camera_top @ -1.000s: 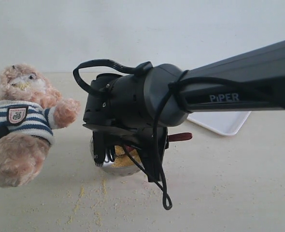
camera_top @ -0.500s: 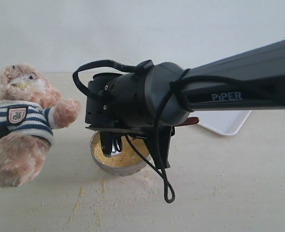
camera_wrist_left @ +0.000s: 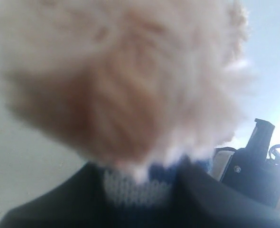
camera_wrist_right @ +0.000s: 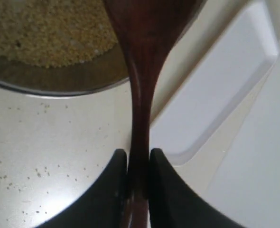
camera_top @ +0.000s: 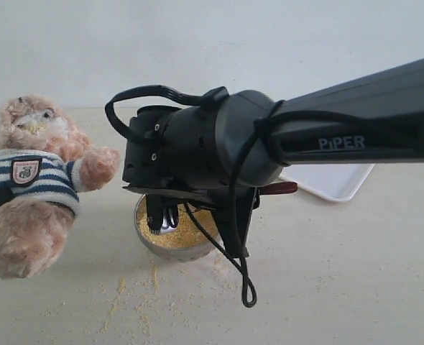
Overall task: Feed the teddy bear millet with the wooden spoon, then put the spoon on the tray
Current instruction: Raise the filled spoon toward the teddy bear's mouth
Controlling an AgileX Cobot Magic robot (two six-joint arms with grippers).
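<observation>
Spillage threatens, since the right gripper (camera_wrist_right: pixel 138 156), clenched on the thin wooden spoon (camera_wrist_right: pixel 140 61), could tilt it while carrying millet (camera_wrist_right: pixel 45 31) left toward the teddy bear (camera_top: pixel 32 147).

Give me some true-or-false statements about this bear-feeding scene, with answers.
1. The right tool grips the slim dark reddish-brown wooden spoon by its handle. True.
2. The round shiny steel bowl is empty. False: fine yellow millet lies in it.
3. The spoon rests on the flat white tray. False: the tool holds it.
4. Loose yellow grains are scattered on the table. True.
5. The fluffy light-brown teddy bear wears a plain red shirt. False: navy-and-white stripes.
</observation>
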